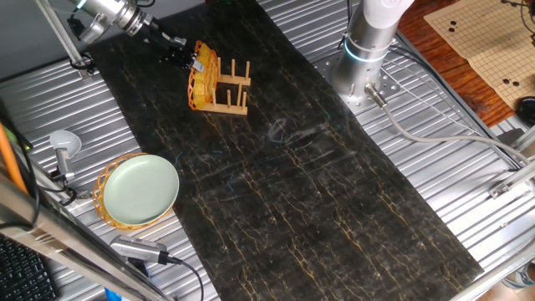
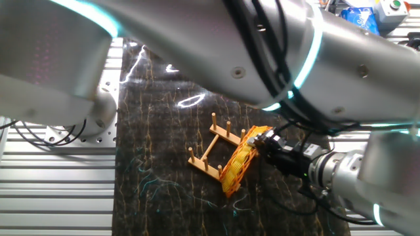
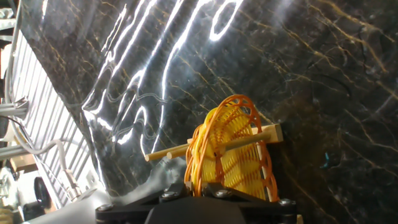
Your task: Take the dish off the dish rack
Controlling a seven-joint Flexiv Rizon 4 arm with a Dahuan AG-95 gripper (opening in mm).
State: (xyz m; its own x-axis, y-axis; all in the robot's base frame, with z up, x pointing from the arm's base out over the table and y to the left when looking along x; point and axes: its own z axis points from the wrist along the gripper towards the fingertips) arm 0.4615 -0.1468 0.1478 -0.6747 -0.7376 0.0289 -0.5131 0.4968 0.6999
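My gripper [image 1: 191,60] at upper rim of round orange-yellow woven lattice dish [image 1: 201,79]; jaws appear pinched on rim, contact partly hidden. Dish stands on edge just below jaws, in end slot of small light-brown wooden peg rack [image 1: 231,89]. Judge it light, stiffish, springy weave; open lattice may snag pegs. Rim is best hold.

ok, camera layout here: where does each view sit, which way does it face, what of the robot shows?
One fixed view: high, looking down the dark table; arm base, hand at the dish on the dish rack.
The other fixed view: low, opposite side, behind the arm; arm links fill the top, hand at right.
Hand view: on the hand, looking along the fingers at the dish.
All share dish and rack.
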